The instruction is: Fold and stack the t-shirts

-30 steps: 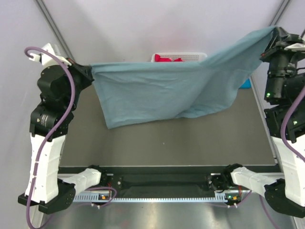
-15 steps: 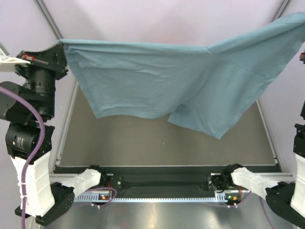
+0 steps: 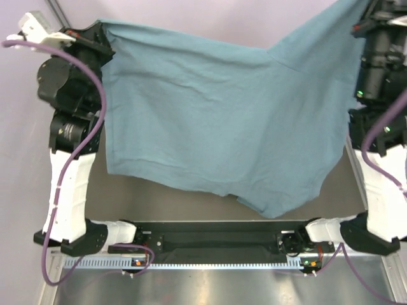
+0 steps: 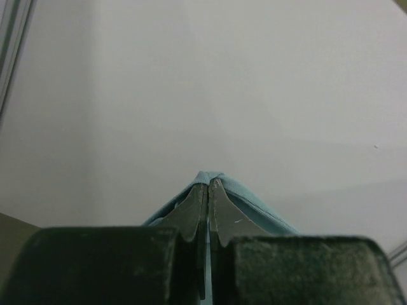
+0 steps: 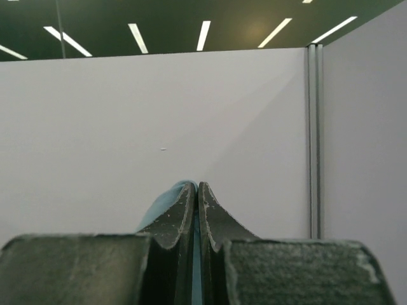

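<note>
The large dusty grey-blue t-shirt (image 3: 222, 121) hangs spread in the air between both raised arms, covering most of the table. My left gripper (image 3: 102, 28) is shut on its upper left corner; the cloth wraps over the fingertips in the left wrist view (image 4: 210, 181). My right gripper (image 3: 364, 19) is shut on the upper right corner, with cloth pinched between the pads in the right wrist view (image 5: 196, 187). The shirt's lower hem sags to a point near the front right (image 3: 280, 206). The turquoise, red and pink shirts are hidden behind the hanging cloth.
The dark table (image 3: 165, 203) shows only as a strip below the shirt's hem. Grey booth walls (image 3: 191, 19) stand behind and to the sides. The arms' base rail (image 3: 216, 244) runs along the near edge.
Both arms have kept the shirt raised and brought it nearer to the camera. It now hangs lower and covers the back of the table, hiding the white basket seen a second ago.
</note>
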You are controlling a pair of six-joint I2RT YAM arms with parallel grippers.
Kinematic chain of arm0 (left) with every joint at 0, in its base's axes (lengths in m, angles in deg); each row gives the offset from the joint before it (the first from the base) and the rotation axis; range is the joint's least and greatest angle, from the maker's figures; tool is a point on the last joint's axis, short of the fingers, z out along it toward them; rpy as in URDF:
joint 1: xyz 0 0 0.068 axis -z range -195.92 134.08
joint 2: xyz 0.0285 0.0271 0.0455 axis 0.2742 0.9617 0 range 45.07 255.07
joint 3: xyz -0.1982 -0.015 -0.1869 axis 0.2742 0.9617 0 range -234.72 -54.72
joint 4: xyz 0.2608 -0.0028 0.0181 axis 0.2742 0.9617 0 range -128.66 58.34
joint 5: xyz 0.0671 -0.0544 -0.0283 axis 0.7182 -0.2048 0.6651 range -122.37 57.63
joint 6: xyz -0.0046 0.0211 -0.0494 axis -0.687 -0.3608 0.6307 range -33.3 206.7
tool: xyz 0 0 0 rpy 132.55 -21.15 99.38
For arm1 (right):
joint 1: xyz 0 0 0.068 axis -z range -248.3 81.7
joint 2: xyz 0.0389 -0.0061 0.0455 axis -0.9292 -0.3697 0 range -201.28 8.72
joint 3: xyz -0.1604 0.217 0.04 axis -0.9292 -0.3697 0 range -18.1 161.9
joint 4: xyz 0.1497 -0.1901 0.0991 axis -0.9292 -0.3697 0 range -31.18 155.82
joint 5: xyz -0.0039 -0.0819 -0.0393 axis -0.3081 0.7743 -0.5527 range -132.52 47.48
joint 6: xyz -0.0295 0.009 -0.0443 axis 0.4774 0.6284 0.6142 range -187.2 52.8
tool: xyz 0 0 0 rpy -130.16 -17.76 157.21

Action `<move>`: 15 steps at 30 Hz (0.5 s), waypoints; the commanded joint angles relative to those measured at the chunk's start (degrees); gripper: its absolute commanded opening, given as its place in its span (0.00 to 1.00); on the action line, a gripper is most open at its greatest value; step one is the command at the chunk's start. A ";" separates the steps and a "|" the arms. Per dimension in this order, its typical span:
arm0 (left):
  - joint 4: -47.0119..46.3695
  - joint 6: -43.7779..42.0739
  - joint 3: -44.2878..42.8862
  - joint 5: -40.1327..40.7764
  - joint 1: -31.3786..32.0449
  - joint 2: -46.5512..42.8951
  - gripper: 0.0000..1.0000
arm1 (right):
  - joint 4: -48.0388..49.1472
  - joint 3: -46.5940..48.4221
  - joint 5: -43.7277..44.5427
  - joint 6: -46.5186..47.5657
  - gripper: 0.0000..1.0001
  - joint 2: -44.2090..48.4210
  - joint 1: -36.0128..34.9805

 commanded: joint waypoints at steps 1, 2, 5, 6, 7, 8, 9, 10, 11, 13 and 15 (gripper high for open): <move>-8.65 -4.41 -4.17 2.67 -0.18 1.23 0.00 | 4.98 4.65 -1.06 2.12 0.00 -2.63 1.08; -9.00 -4.85 -4.79 2.67 -0.18 2.28 0.00 | 5.07 5.18 -1.32 2.21 0.00 -3.16 1.25; -9.44 -5.82 -6.98 3.11 -0.18 3.78 0.00 | 5.60 7.55 -1.85 1.95 0.00 -4.83 1.43; -9.70 -5.91 -7.43 3.11 -0.18 3.87 0.00 | 5.42 8.78 -1.94 1.77 0.00 -5.36 1.52; -9.79 -6.09 -7.52 3.20 -0.18 3.70 0.00 | 5.25 9.31 -2.03 1.69 0.00 -5.45 1.43; -9.80 -6.00 -7.60 3.29 -0.18 3.52 0.00 | 5.07 9.92 -2.29 1.51 0.00 -5.45 1.43; -9.71 -5.83 -7.61 3.29 -0.18 3.26 0.00 | 4.81 10.45 -2.38 1.34 0.00 -5.36 1.43; -9.53 -5.74 -7.61 3.37 -0.18 2.65 0.00 | 4.37 10.63 -2.64 1.16 0.00 -4.93 1.43; -9.10 -5.65 -7.61 3.37 -0.18 2.38 0.00 | 4.28 10.63 -2.56 0.98 0.00 -4.58 1.43; -8.48 -5.21 -7.61 3.64 -0.18 0.98 0.00 | 3.58 10.55 -2.64 0.72 0.00 -3.00 1.34; -7.43 -4.77 -7.61 3.90 -0.18 -0.08 0.00 | 3.31 9.94 -2.73 -0.33 0.00 -0.72 1.34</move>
